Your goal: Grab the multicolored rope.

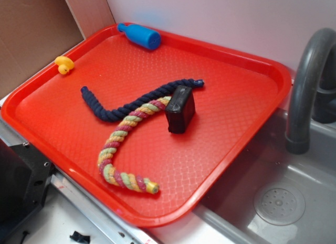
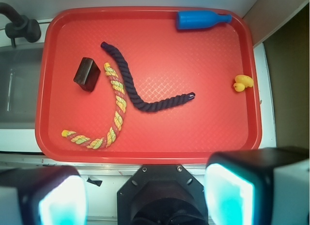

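Wrist view showed the gripper [image 2: 145, 196] high above the red tray [image 2: 145, 152], its fingers spread wide and holding nothing. The multicolored rope [image 2: 117, 105] lay on the tray's floor in a J-shaped curve, one end beside the black block [image 2: 87, 74], its upper run touching the navy rope [image 2: 140, 97]. It appeared soft, light and limp. A grasp across the lower bend, well apart from both neighbours, seemed safest.

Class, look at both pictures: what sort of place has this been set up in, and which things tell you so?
Probably a toy kitchen counter: a grey sink with a curved faucet sits beside a red serving tray holding the multicolored rope.
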`<state>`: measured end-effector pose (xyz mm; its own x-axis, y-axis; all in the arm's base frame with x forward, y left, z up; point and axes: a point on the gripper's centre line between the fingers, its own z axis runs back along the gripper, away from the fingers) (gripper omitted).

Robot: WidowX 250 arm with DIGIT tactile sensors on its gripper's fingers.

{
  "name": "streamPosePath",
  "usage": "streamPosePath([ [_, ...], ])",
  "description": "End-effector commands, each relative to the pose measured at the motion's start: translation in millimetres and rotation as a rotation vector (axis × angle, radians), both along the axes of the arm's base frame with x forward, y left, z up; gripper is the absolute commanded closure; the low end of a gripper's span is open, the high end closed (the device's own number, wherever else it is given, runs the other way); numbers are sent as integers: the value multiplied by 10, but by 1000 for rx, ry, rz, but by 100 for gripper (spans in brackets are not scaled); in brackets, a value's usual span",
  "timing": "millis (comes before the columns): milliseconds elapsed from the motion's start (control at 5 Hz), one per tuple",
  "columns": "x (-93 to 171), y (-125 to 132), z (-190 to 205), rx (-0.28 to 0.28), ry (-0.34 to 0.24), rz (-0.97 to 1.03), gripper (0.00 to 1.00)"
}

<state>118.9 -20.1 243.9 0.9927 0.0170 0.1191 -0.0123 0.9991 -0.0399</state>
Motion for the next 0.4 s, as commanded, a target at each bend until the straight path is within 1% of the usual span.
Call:
streamPosePath([
  [0, 0, 0, 0, 0, 0, 0, 0],
  [200, 49, -43, -136, -4, -17, 95, 0],
])
